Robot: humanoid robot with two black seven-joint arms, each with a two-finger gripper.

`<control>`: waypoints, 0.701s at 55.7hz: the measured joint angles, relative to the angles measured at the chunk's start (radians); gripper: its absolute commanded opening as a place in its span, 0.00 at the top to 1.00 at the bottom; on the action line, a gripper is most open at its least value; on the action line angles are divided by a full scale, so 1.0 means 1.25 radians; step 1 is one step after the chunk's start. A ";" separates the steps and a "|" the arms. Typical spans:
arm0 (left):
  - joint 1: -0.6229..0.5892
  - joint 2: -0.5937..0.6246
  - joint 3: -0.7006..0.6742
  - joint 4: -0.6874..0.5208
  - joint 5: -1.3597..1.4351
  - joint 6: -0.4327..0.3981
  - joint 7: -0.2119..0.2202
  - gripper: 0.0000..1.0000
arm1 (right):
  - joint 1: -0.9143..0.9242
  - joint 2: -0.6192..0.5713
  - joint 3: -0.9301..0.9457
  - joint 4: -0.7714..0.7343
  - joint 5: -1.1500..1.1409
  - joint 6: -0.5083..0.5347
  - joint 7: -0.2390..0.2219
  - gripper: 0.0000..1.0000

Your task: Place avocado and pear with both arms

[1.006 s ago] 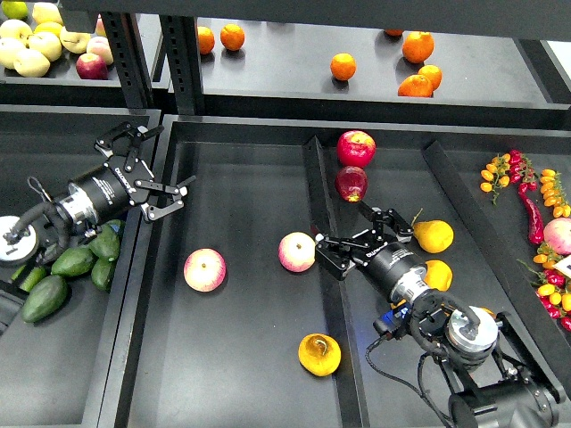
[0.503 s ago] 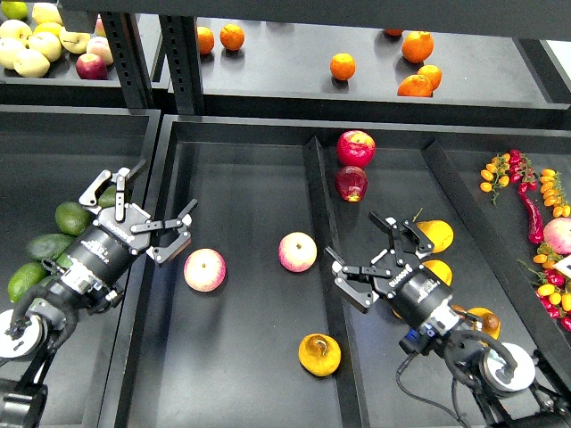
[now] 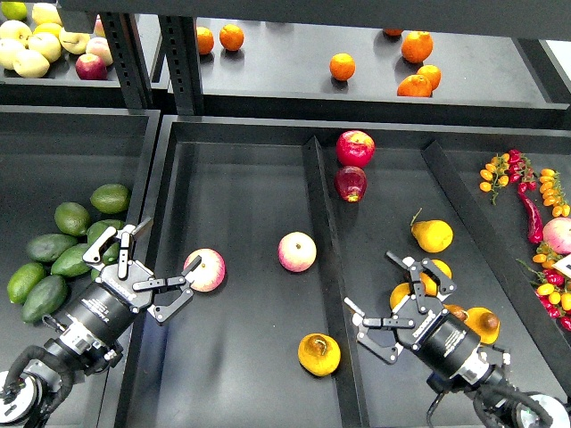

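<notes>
The pear point(image 3: 318, 354), orange-yellow with a brown dimple, lies alone at the front of the middle tray point(image 3: 241, 178). Several green avocados lie in the left tray point(image 3: 53, 152). One of the darker ones point(image 3: 72, 218) sits near the back of the pile, but I cannot tell for sure which is the task's avocado. My left gripper point(image 3: 141, 273) is open and empty over the tray edge, between the avocados and a pink-yellow apple point(image 3: 204, 269). My right gripper point(image 3: 398, 301) is open and empty in the right tray, right of the pear and apart from it.
A second pink-yellow apple point(image 3: 297, 251) lies mid-tray. Two red apples point(image 3: 355, 148) sit just right of a raised divider point(image 3: 323, 223). Stemmed yellow pears point(image 3: 433, 234) lie near my right gripper. Oranges point(image 3: 343, 66) are on the back shelf. Chillies and small tomatoes point(image 3: 526, 192) are at far right.
Both arms have drawn back toward the near edge, grippers staying open and empty. The left gripper has come off the avocado pile, uncovering it. The fruit has not moved.
</notes>
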 measured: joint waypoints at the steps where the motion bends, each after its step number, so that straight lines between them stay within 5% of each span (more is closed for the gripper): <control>1: 0.001 0.000 0.000 0.000 0.000 0.000 0.000 0.01 | 0.003 -0.006 -0.006 -0.001 -0.016 0.000 0.000 0.00; 19: 0.009 0.000 0.009 -0.003 0.000 0.000 0.000 0.01 | 0.153 -0.148 -0.187 -0.062 -0.162 0.000 0.000 0.00; 39: 0.018 0.000 0.011 -0.022 0.001 0.000 0.000 0.01 | 0.358 -0.131 -0.331 -0.238 -0.169 0.000 0.000 0.00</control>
